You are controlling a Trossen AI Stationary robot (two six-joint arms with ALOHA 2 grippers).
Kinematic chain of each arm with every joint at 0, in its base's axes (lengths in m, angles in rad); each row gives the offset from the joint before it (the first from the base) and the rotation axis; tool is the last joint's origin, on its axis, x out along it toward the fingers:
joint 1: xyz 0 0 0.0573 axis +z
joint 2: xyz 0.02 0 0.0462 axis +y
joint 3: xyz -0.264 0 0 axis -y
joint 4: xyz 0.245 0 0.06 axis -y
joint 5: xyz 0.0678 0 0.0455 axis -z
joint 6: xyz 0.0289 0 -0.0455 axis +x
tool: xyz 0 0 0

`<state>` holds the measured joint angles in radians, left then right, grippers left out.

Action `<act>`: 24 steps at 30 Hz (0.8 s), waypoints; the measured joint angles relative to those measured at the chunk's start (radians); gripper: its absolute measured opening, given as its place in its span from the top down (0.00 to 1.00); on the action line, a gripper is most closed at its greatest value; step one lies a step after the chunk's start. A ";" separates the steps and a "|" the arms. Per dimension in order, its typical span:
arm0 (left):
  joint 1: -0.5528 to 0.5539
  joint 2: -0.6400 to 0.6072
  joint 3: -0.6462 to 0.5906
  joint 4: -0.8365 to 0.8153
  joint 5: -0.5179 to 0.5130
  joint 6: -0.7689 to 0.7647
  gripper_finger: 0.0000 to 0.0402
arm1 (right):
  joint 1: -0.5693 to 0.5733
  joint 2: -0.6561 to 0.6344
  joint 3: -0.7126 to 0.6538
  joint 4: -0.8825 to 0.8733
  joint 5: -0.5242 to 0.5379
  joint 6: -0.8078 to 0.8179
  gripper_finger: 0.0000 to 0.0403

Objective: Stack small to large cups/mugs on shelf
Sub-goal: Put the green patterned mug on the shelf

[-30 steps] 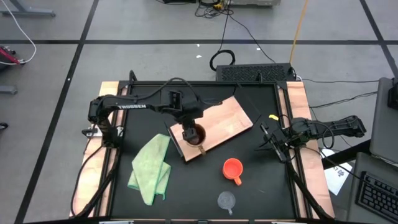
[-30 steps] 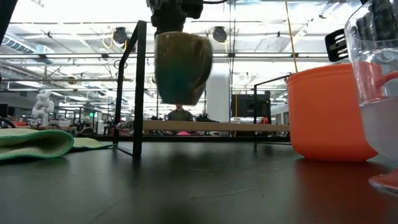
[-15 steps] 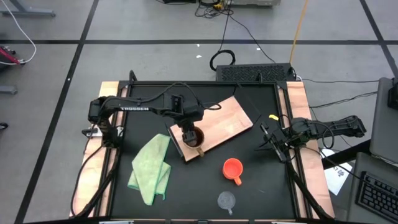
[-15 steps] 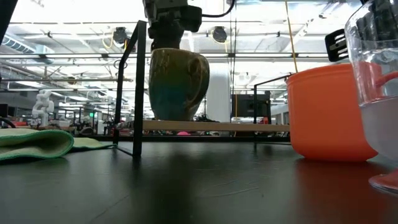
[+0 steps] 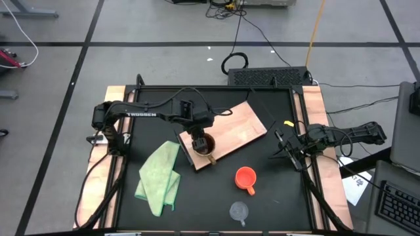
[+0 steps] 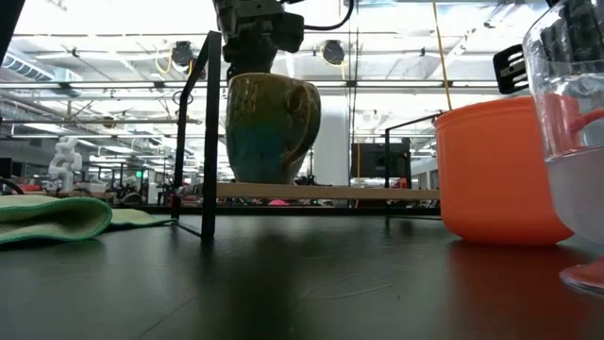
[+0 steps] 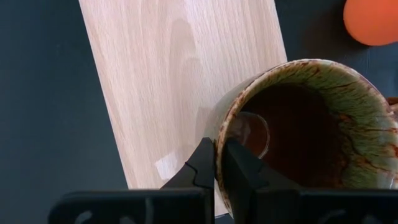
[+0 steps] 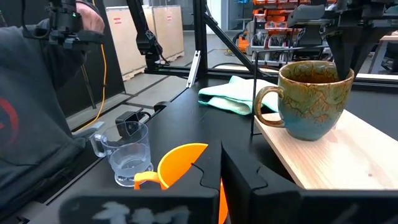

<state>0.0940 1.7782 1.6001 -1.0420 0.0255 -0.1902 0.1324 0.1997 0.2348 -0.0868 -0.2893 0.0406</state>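
Clear glass cup (image 5: pixel 239 211) sits nearest you, low centre of high view; orange mug (image 5: pixel 245 177) just above it. Mid-frame, your left gripper (image 5: pixel 197 136) pinches rim of brown mug (image 5: pixel 205 143), fingers (image 7: pixel 205 163) closed on wall, mug upright on shelf (image 5: pixel 236 128) near its lower-left end. Green cloth (image 5: pixel 159 178) lies left of the shelf. Right gripper (image 5: pixel 283 147) waits at right edge, fingers together, empty.

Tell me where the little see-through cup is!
In the high view the clear glass cup stands on the table's near edge, just below the orange mug, right of the green cloth.
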 joint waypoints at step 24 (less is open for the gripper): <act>-0.008 0.006 -0.004 -0.013 -0.042 -0.044 0.85 | 0.000 0.000 0.000 0.000 0.000 0.031 1.00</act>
<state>0.0864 1.7843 1.5959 -1.0549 -0.0161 -0.2338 0.1323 0.1997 0.2348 -0.0868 -0.2893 0.0711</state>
